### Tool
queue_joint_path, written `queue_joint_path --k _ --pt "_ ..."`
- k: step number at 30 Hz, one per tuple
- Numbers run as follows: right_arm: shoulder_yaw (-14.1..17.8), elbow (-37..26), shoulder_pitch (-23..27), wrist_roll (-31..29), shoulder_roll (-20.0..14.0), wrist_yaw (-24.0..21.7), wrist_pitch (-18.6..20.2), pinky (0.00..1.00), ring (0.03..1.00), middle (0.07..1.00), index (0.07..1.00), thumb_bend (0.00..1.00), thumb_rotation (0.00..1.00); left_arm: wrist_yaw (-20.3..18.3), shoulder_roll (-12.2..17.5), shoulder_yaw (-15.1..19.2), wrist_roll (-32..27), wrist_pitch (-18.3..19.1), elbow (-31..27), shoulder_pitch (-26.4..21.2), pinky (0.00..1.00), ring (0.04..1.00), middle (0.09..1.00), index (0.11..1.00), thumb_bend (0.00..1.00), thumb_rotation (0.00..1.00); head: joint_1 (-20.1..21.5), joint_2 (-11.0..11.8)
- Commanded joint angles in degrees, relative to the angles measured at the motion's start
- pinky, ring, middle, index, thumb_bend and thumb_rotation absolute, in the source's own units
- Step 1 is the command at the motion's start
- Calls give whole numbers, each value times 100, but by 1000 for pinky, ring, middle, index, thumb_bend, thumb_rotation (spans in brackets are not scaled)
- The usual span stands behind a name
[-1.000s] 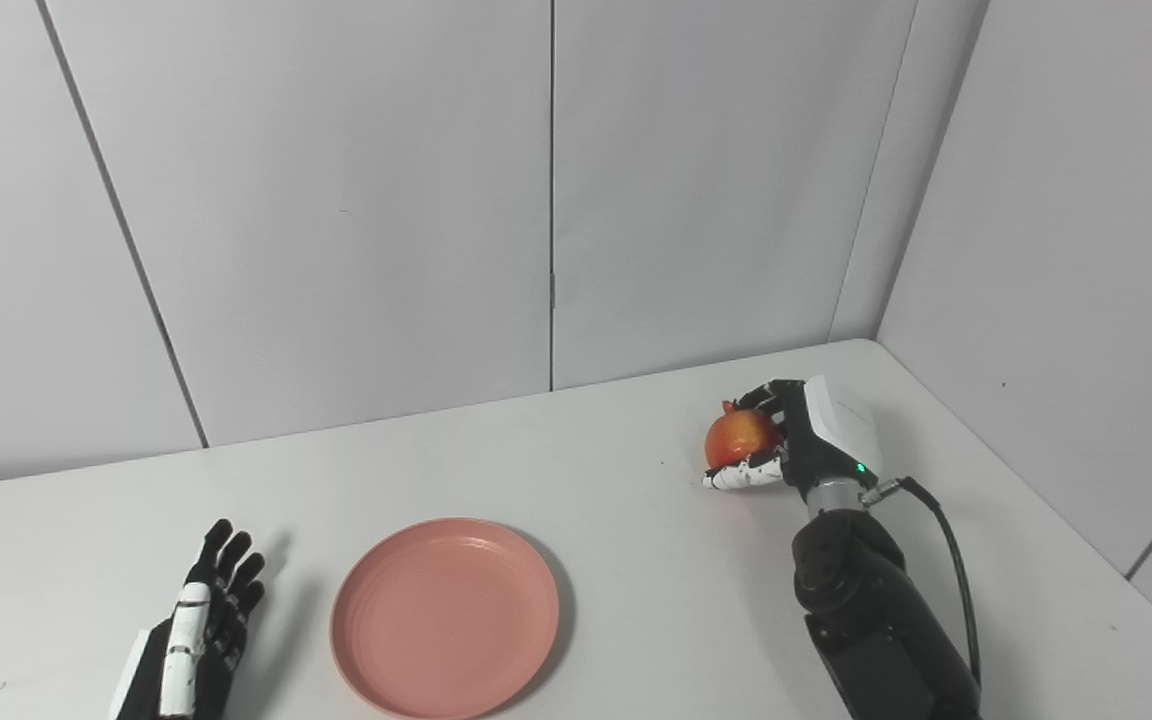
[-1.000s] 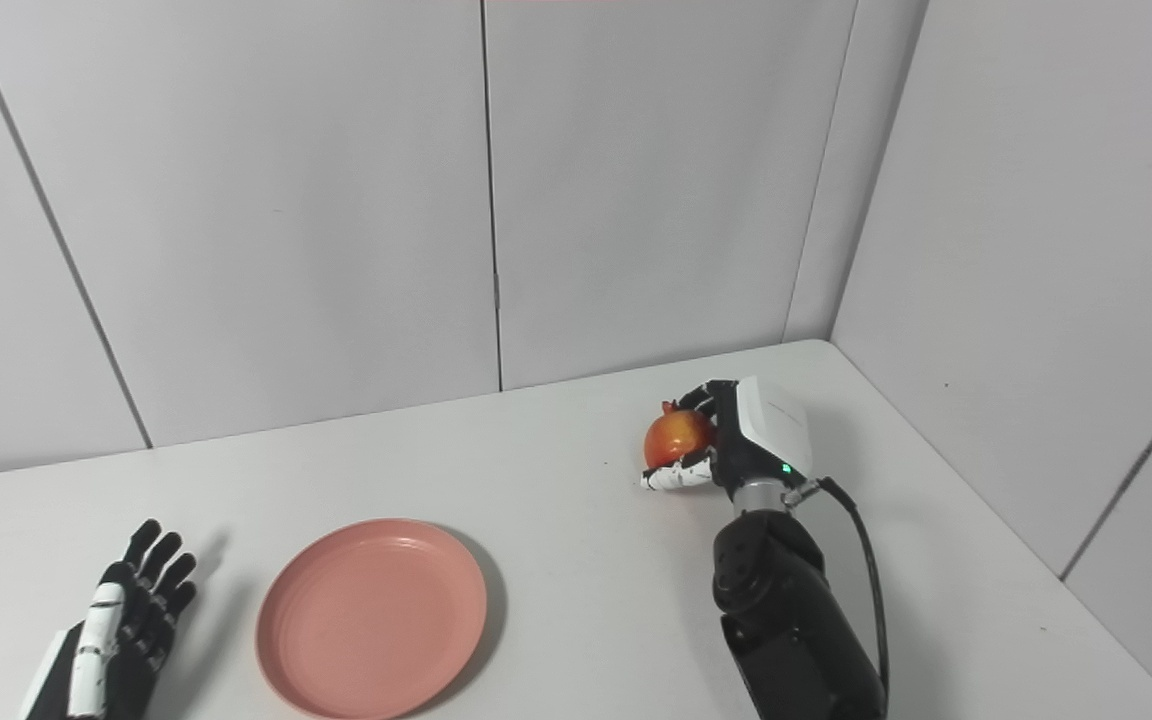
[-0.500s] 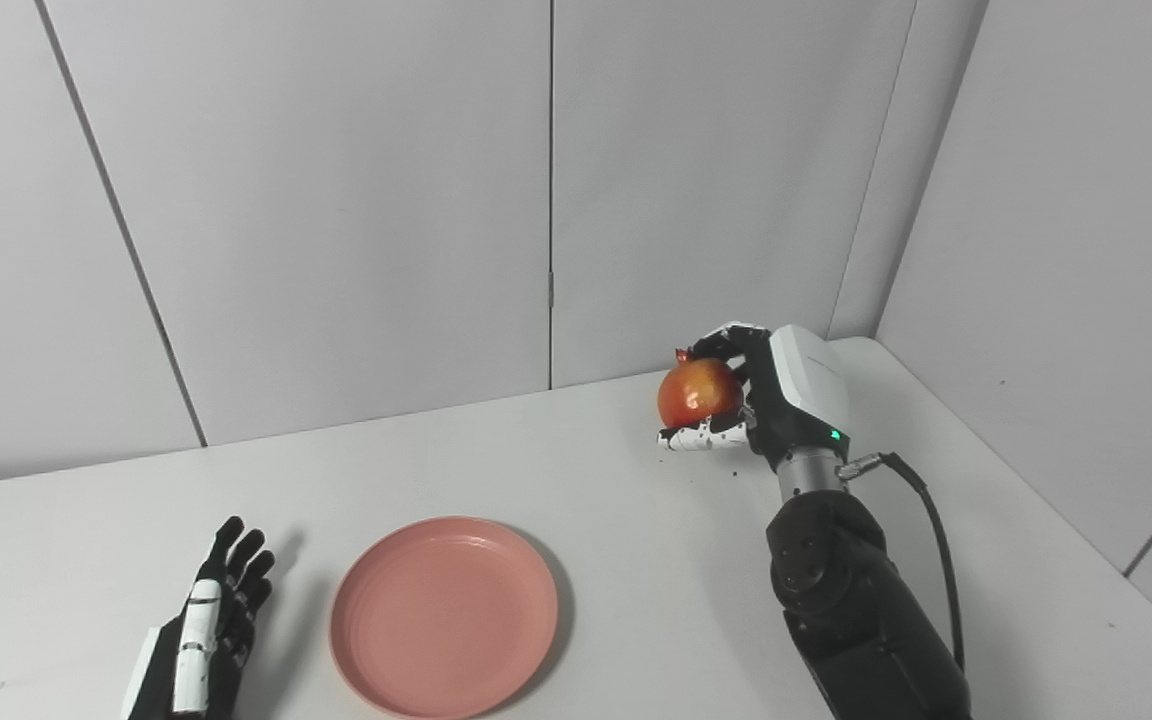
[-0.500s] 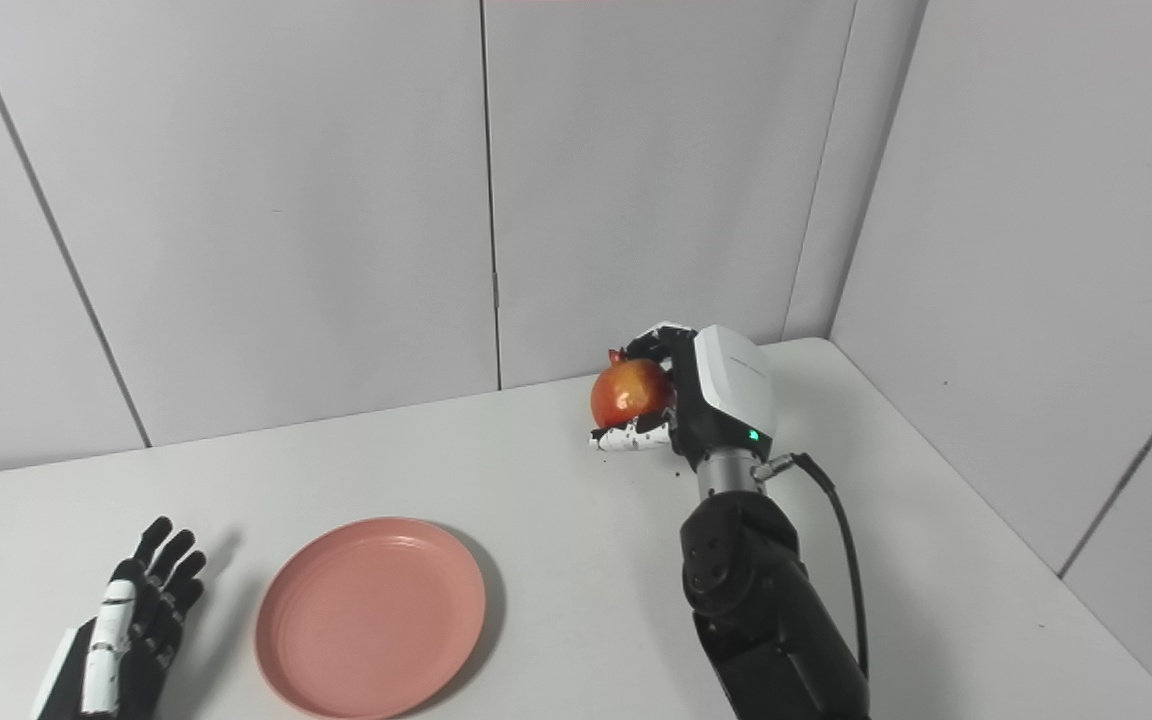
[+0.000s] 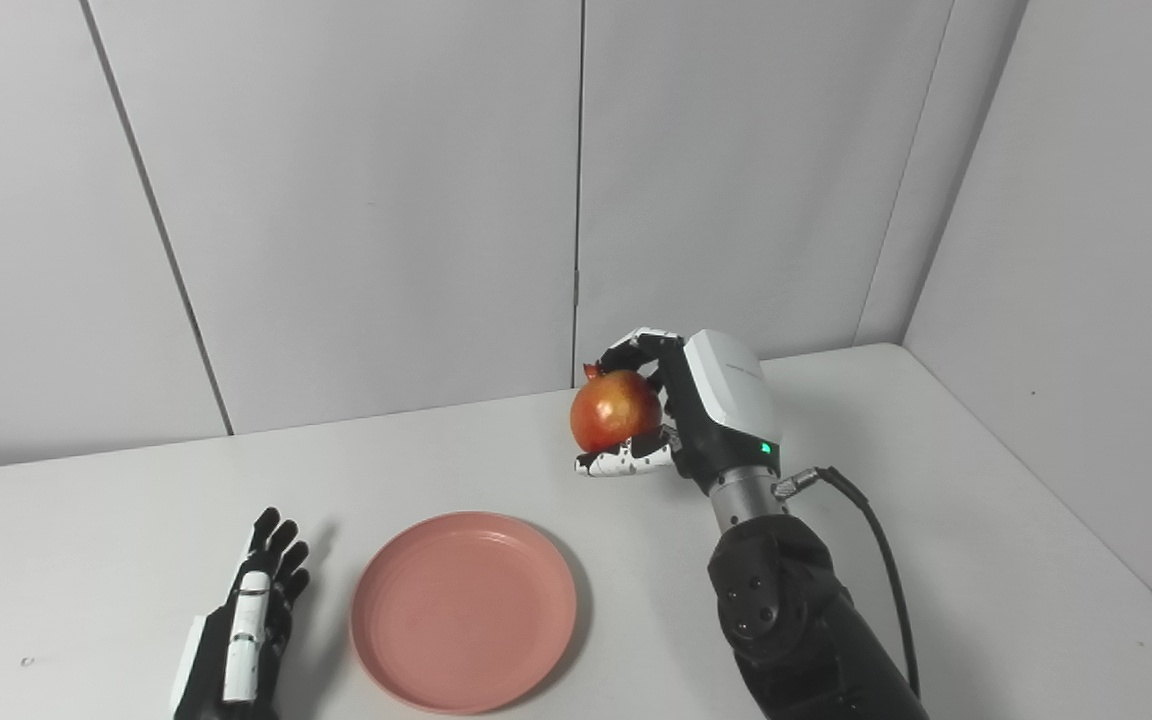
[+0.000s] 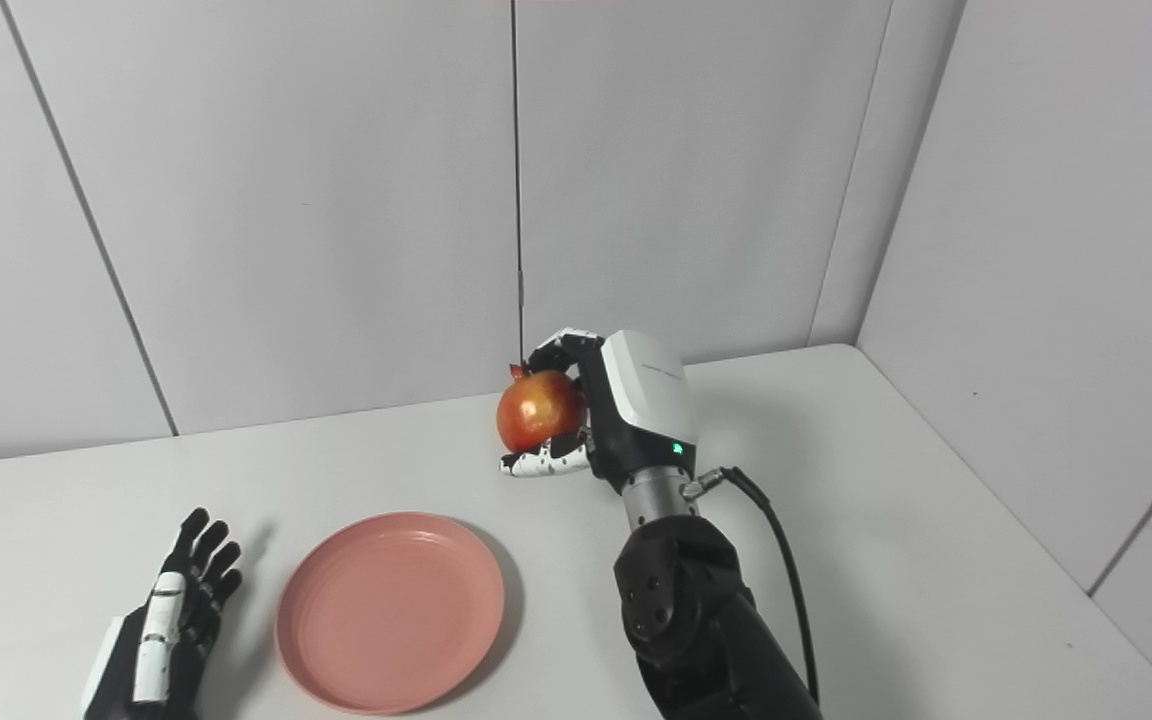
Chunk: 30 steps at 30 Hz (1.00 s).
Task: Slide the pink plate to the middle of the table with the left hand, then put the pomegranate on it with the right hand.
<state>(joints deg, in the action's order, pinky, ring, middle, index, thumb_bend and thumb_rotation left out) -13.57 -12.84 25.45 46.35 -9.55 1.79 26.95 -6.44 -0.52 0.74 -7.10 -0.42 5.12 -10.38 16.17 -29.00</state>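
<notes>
The pink plate [image 5: 463, 610] lies flat on the white table [image 5: 936, 520] near the front, a little left of centre. My right hand [image 5: 686, 415] is shut on the red-orange pomegranate [image 5: 615, 411] and holds it in the air, up and to the right of the plate. It also shows in the right eye view [image 6: 539, 410]. My left hand [image 5: 246, 625] rests on the table just left of the plate, fingers straight and apart, holding nothing and not touching the plate.
Grey wall panels close the table at the back and on the right. A black cable [image 5: 876, 560] loops off my right wrist. The table's right edge runs close to the side wall.
My right hand has lifted the pomegranate off the table and carried it left toward the plate. The camera has shifted a little. The plate has stayed put; my left hand moved slightly toward it.
</notes>
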Motion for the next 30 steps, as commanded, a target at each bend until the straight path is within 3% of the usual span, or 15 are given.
queue_joint_path --k 1,11,22,30 --pt "-60 -193 279 136 79 13 -205 338 434 464 515 527 0 57 -87 -55 75 -266 41 58 1000 988 998 991 416 1000 -149 -48" --pt "-401 -210 148 75 295 -179 -517 317 398 447 524 525 0 290 -209 -236 469 -344 -120 119 1000 1000 1000 1000 424 1000 -470 -181" --pt "-716 -159 -172 -7 391 -383 -788 289 372 437 530 523 0 499 -399 -433 724 -111 -354 160 1000 989 1000 992 398 1000 -1119 -340" --pt "-889 -86 -357 -47 415 -525 -886 313 405 455 519 526 0 657 -501 -554 951 87 -478 169 998 982 994 989 402 1000 -1265 -374"
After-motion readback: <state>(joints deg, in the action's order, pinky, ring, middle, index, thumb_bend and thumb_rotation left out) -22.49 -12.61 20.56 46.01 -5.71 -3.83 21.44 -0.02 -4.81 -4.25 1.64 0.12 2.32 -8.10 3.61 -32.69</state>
